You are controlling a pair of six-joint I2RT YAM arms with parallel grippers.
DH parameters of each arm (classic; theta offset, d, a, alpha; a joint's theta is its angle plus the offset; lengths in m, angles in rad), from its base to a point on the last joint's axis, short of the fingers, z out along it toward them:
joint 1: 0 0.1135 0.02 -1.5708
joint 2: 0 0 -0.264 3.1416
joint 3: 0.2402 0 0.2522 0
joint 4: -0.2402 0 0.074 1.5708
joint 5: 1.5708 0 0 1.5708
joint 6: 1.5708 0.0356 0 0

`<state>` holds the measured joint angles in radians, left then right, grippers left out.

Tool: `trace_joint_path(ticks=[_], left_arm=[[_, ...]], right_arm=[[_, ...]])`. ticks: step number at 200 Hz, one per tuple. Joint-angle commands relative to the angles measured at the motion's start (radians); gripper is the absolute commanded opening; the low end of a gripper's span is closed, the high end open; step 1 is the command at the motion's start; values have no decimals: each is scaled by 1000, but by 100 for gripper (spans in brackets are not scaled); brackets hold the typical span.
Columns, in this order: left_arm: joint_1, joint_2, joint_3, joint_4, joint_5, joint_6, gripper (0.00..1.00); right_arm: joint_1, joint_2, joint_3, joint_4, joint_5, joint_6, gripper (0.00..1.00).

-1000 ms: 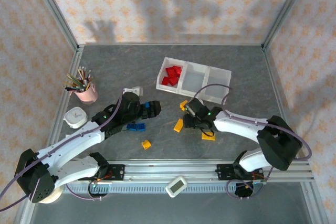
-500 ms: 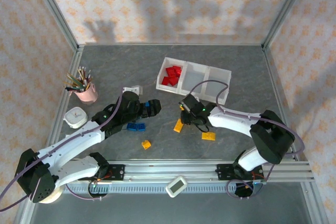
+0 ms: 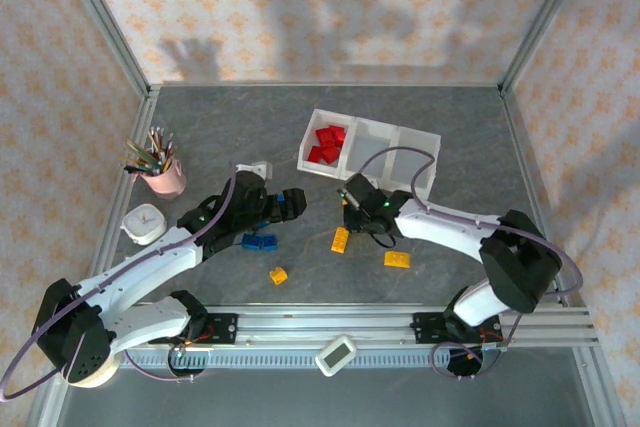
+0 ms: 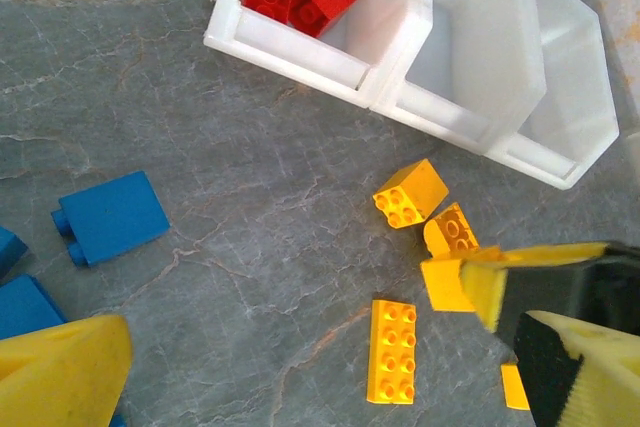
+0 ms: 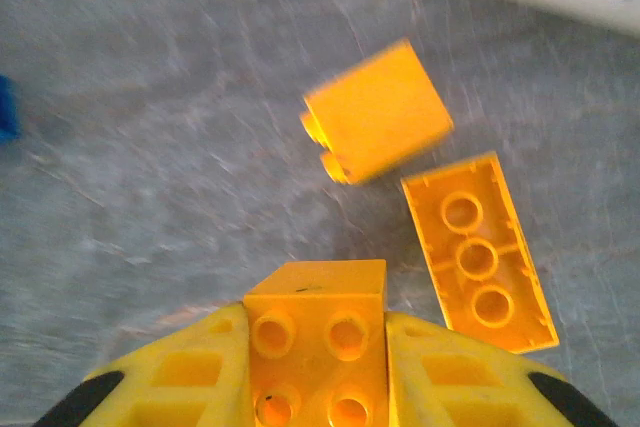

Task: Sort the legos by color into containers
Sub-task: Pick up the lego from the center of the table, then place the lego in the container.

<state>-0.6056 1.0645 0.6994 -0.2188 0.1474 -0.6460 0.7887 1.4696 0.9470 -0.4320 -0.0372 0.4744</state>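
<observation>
The right claw (image 5: 318, 339) is clenched on a yellow-orange brick (image 5: 316, 319), which sits studs-up between the two yellow fingers (image 5: 190, 372), its sides pressed against both. Just ahead of that claw on the grey worktop (image 3: 450, 117) lie two more yellow-orange bricks: a square one (image 5: 378, 112) tipped on its side and, just beside it, a long one (image 5: 480, 252) turned upside down with its hollow tubes showing; neither touches the held brick. From above, the right claw (image 3: 352, 204) is near the front of the white tray (image 3: 400, 162), below the join of its left and middle compartments. The red bricks (image 3: 327, 143) lie heaped in the left compartment. More yellow-orange bricks lie loose on the worktop: one (image 3: 341, 239) just in front of the right claw, one (image 3: 397, 259) to its right and a small one (image 3: 278, 274) nearer the arm bases. The left claw (image 3: 288, 203) is released, its fingers (image 4: 62, 367) spread wide with nothing between them, and it hangs over the blue bricks (image 3: 259, 241), well apart from the tray. Blue bricks lie flat on the stone beside that claw.
</observation>
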Motion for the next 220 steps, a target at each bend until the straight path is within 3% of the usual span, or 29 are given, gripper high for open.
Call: trace_joint_path(ticks=[1,35,86,106,120,145,194,220], left_arm=[[14,-13,46,18,-19,4,99],[29,17,97,16,-64,-28,99],[45,96,186,31,-101,-60,99],[47,112,199,48,-125,-75,99],[50,118,208,51,-132,-89,99],[50,117,214,69,-129,-93,99],[50,107,211,88,-116,-83,99],[50,66,191,89,-102,-89,99]], right_arm=[[-54,-39,80,-50,-1,-18,31],[-164,35,201,-46,-5,-85,32],[-310,272,403,11,-3,-163,32],[-331,366,485,16,23,-182,44],[-337,407,527,8,31,-197,46],[-338,405,552,5,53,-218,58],[-336,298,489,-52,139,-236,63],[-332,221,430,-64,96,-208,64]])
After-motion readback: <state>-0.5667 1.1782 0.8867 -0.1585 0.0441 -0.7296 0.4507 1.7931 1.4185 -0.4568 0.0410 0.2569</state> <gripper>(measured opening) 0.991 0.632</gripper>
